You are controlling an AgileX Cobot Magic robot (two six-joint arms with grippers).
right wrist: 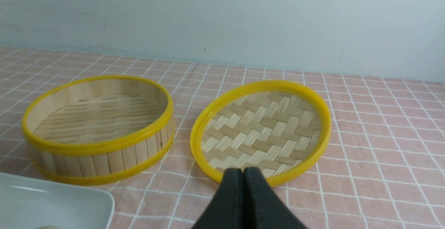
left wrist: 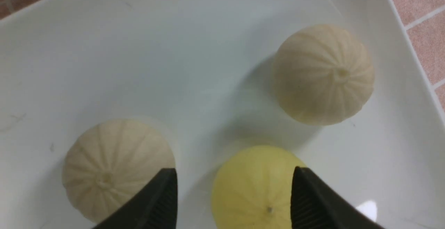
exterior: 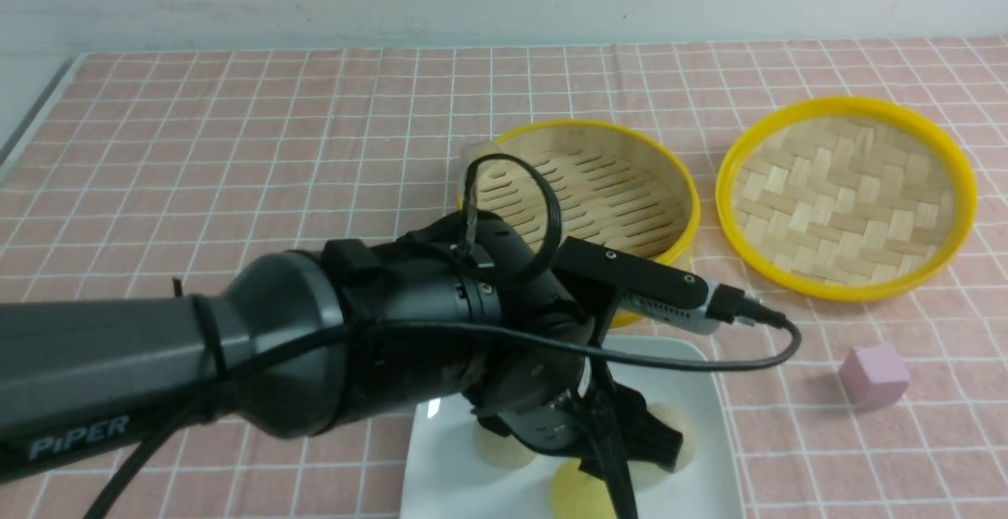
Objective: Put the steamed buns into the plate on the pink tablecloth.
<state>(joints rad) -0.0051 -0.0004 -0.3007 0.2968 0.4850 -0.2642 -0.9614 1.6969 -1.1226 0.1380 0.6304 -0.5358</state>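
Left end effector: open, fingers set apart either side of the yellow bun, nothing gripped.
Right end effector: fingers pressed together, nothing held, moving well above the table.
Buns location: all three are seen inside the plate, yellow one plus two pale buns, each apart from the others.
Plate location: on the pink tablecloth, just in front of the steamer basket, which is empty.
Task status: judged essentially done; only a clean retreat is left.
Risk 1: the yellow bun could be clipped by one finger on lift-off if the arm is raised at a slant; it is round, so a roll into the nearer pale bun is likely.
Risk 2: the basket rim could be bumped by the wrist if the arm is swung back low.
Risk 3: a re-closing of the fingers would pick the bun up again.
Hidden: most of the plate is covered by the left arm in the front view; buns are seen there only as slivers.
Cut off: the plate's near edge and the lower part of the yellow bun.
Unclear: whether one finger touches the yellow bun cannot be told.
Other: the pink cube sits off to the right, uninvolved.
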